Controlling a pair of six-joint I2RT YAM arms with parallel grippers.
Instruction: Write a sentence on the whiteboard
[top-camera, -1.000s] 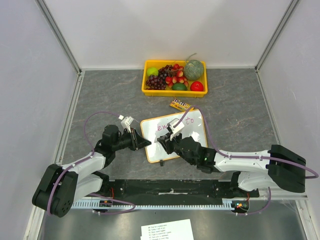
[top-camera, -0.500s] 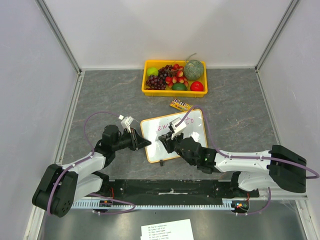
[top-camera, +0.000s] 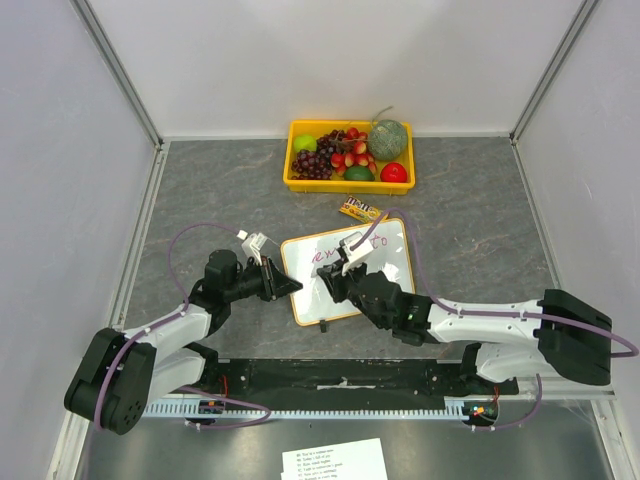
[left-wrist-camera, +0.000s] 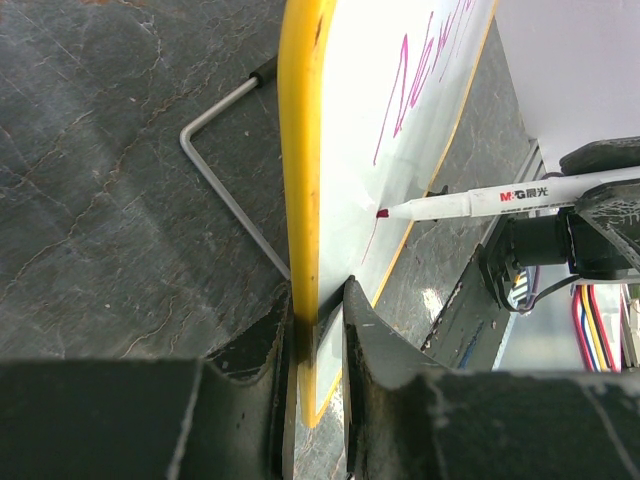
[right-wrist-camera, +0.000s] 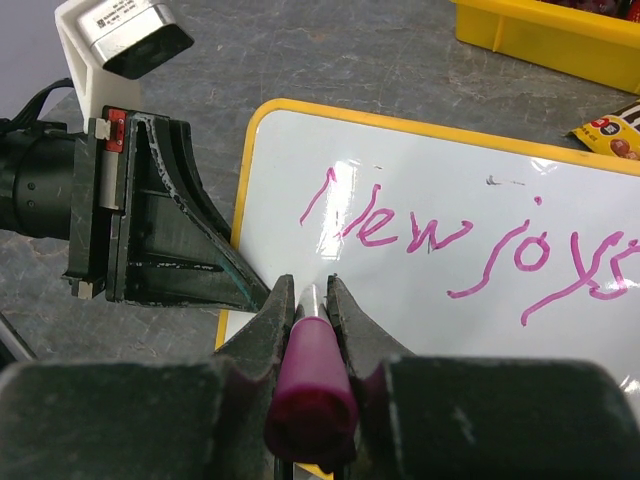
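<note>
Gripping a marker (right-wrist-camera: 310, 390) with its jaws nearly closed around the barrel, the right end effector (right-wrist-camera: 308, 290) is where we begin: the purple butt of the pen points back at the wrist camera, and the white barrel with printed lettering runs forward between the fingers. From the left wrist view we see the marker's tip pressed against the white surface, with a short pink stroke at the point of contact. The left end effector (left-wrist-camera: 320, 305) is narrowed onto the near left edge of the whiteboard (top-camera: 390, 270), one finger on the front face and one behind, clamping its yellow-orange frame. The board stands tilted rather than flat, with a bent wire stand (left-wrist-camera: 225, 190) showing behind it. The sentence (right-wrist-camera: 450, 235) runs across the upper part of the board in pink-purple cursive; we can read "New" and something like "joys", and the rest leaves the right wrist view. Seen from above, the whiteboard sits on the grey worktop (top-camera: 200, 200) between the two arms, just in front of their bases. A candy packet (top-camera: 361, 210) lies just beyond its far edge, and farther back a yellow tray (top-camera: 340, 186) holds assorted fruit. A printed paper sheet (top-camera: 335, 462) lies at the near edge, behind the arm bases.
</note>
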